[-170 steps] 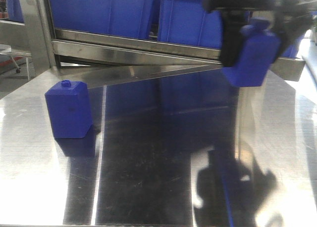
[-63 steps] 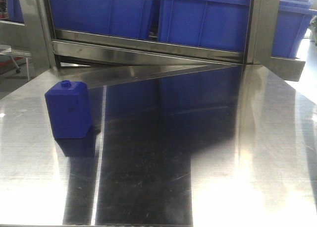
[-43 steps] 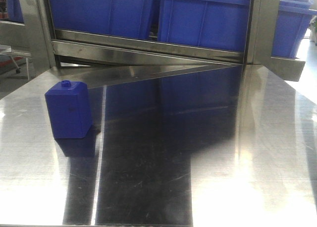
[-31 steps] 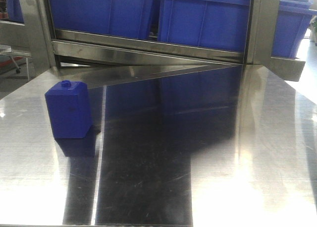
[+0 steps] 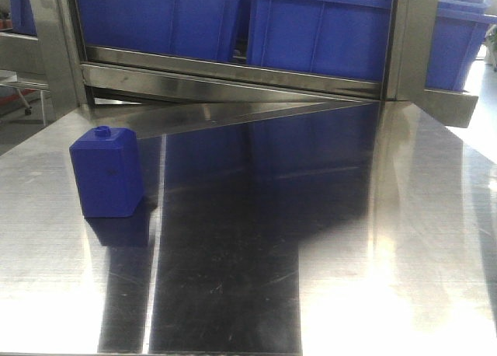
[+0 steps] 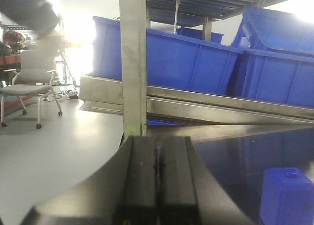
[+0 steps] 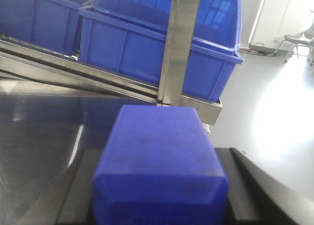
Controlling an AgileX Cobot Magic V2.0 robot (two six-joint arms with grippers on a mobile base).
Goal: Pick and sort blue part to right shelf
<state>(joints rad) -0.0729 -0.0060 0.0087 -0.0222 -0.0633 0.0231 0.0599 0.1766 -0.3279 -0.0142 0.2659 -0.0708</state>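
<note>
Shelf post (image 7: 182, 43) behind blue part (image 7: 162, 171), bins (image 7: 122, 48) behind

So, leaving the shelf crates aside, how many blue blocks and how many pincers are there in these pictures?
Blue blocks: 2 (squat blue block standing on the table; blue part in the right pincer)
Pincers: 2 (left pincer shut and empty; right pincer shut on the blue part)
Total: 4
</note>
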